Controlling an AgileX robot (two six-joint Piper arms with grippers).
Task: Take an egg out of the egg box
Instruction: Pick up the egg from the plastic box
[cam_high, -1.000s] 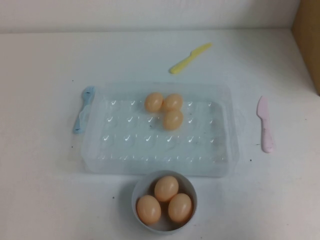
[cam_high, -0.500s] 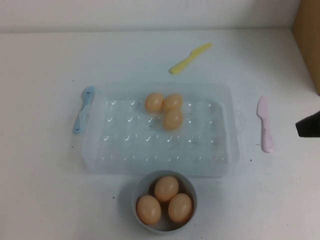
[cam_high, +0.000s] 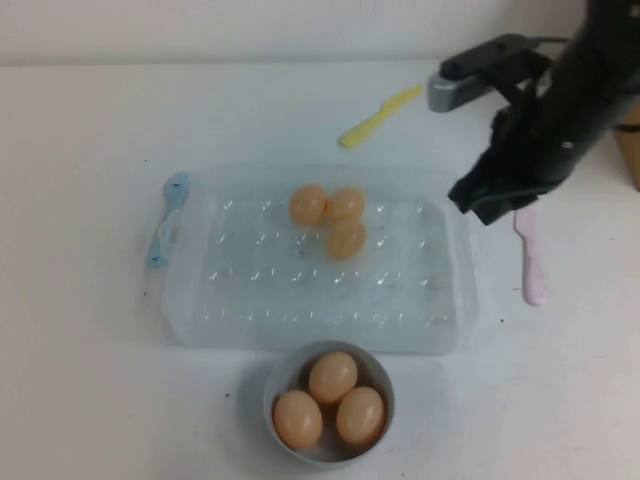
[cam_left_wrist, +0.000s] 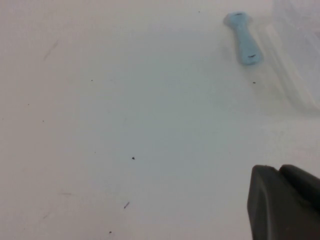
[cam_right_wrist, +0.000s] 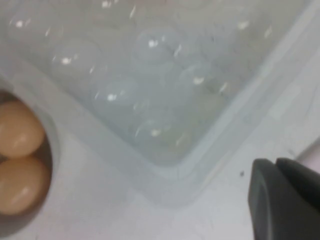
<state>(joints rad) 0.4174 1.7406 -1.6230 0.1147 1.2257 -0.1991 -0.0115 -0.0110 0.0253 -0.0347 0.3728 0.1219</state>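
**Right arm has swung in over the box's right edge**

Your right arm was only a dark sliver at the picture's edge half a second ago; now it reaches in from 2 o'clock, and the right gripper (cam_high: 487, 203) hangs above the right rim of the egg box (cam_high: 190, 325) with its fingers pressed together, holding nothing. Nothing on the table has shifted in that time.

You have three eggs inside the box, bunched just above its centre: the egg (cam_high: 346, 240) nearest the gripper sits at 5 o'clock of the pair, a second egg (cam_high: 308, 204) lies at the cluster's 9 o'clock, and a third egg (cam_high: 346, 203) touches both. The gripper stands at 3 o'clock from them, well apart — none is touched.

At 6 o'clock of the box, just beside its near wall, the grey bowl (cam_high: 281, 370) holds three more eggs. A blue spatula (cam_high: 166, 219) lies against the box's 9 o'clock side, a pink spatula (cam_high: 531, 257) at 3 o'clock partly under the arm, and a yellow spatula (cam_high: 377, 116) at 12 o'clock.

Your left gripper (cam_left_wrist: 285, 202) is out of the high view — its wrist camera shows it over bare white table (cam_left_wrist: 125, 110), the blue spatula well apart from it; it is closed.
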